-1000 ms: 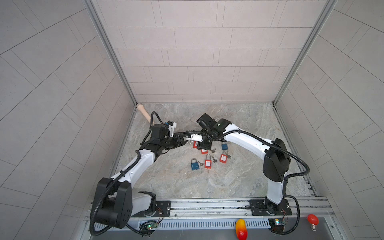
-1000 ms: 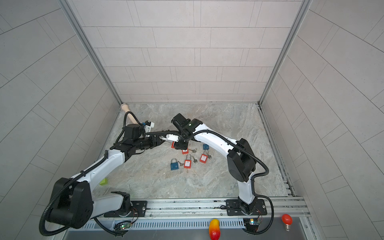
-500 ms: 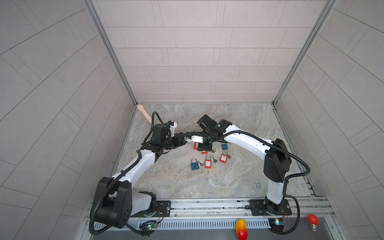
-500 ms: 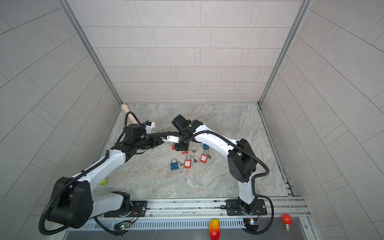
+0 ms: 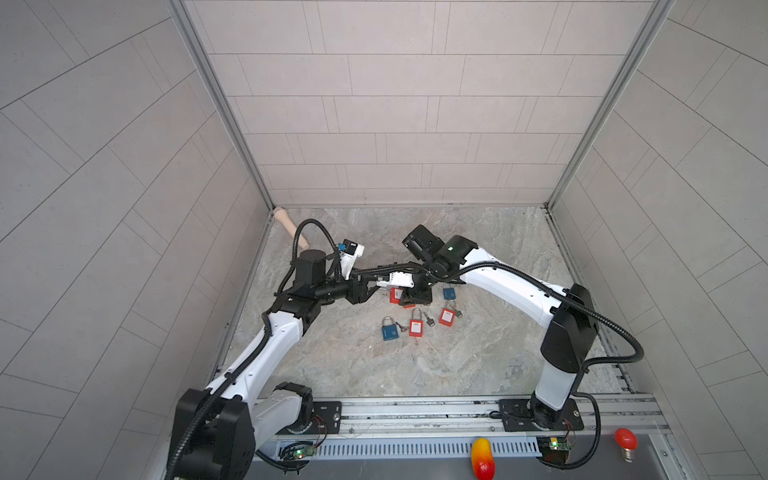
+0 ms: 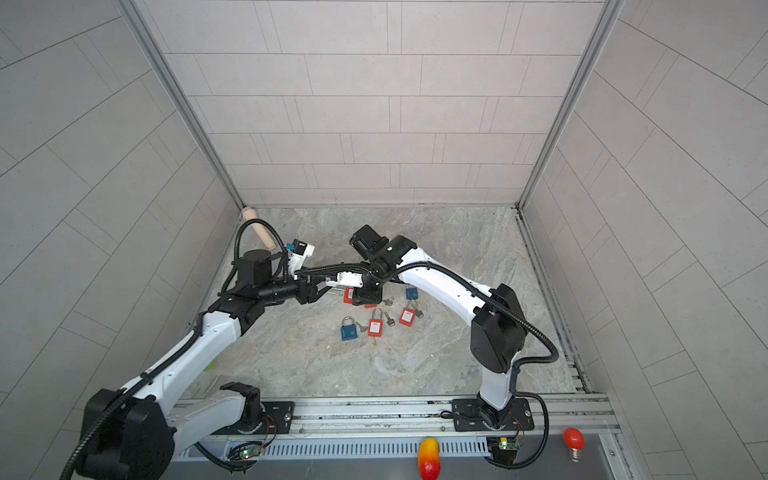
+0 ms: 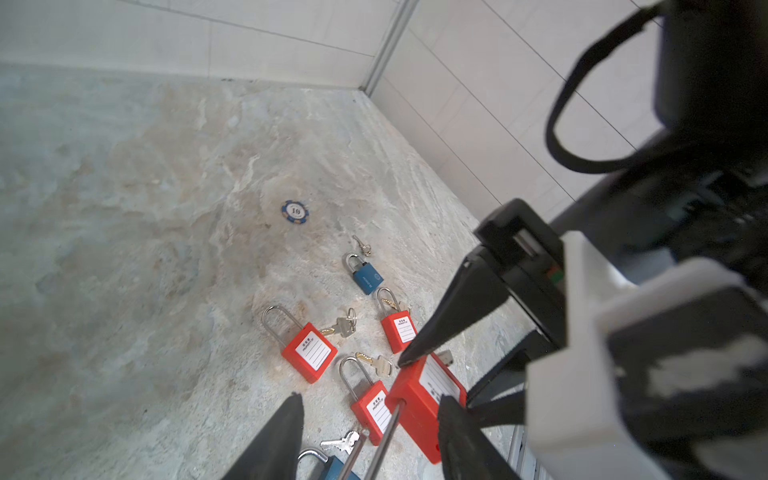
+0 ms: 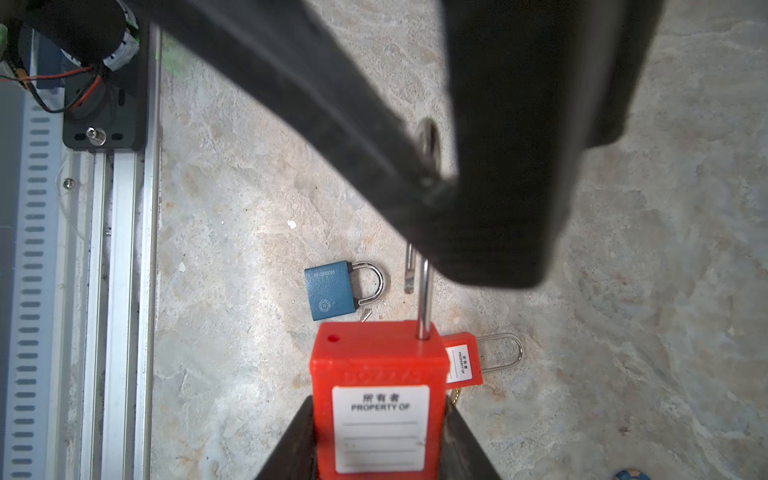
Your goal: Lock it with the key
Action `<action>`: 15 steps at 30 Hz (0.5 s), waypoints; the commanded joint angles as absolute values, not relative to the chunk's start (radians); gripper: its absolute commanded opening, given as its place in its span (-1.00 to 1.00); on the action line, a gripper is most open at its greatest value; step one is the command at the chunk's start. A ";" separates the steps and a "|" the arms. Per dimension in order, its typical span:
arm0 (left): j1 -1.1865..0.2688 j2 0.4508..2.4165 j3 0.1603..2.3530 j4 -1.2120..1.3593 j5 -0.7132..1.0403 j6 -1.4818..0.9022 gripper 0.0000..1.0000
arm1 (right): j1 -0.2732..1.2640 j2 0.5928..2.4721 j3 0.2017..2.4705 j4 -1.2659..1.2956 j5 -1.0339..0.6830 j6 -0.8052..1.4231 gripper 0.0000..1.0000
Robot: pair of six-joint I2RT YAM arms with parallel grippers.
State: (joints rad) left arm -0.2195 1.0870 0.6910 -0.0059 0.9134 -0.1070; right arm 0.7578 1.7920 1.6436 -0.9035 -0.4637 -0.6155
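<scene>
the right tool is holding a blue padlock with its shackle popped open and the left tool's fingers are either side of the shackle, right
Not blue. The right wrist view shows the right tool clamped on a red plastic padlock. The rest holds: its steel shackle is open, one leg out of the body, and it lies between the fingers of the left tool.
</scene>
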 commanded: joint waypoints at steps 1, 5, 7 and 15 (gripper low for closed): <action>-0.224 1.069 0.693 -0.038 1.046 0.075 0.15 | 0.754 1.733 1.650 -0.957 -0.473 -0.670 -0.57; -0.225 1.069 0.734 -0.177 1.069 0.207 0.12 | 0.753 1.696 1.643 -0.966 -0.464 -0.690 -0.57; -0.227 1.069 0.748 -0.225 1.084 0.249 0.10 | 0.753 1.679 1.633 -0.966 -0.464 -0.701 -0.58; -0.242 1.083 0.779 -0.270 1.082 0.285 -0.04 | 0.758 1.623 1.589 -0.960 -0.482 -0.756 -0.60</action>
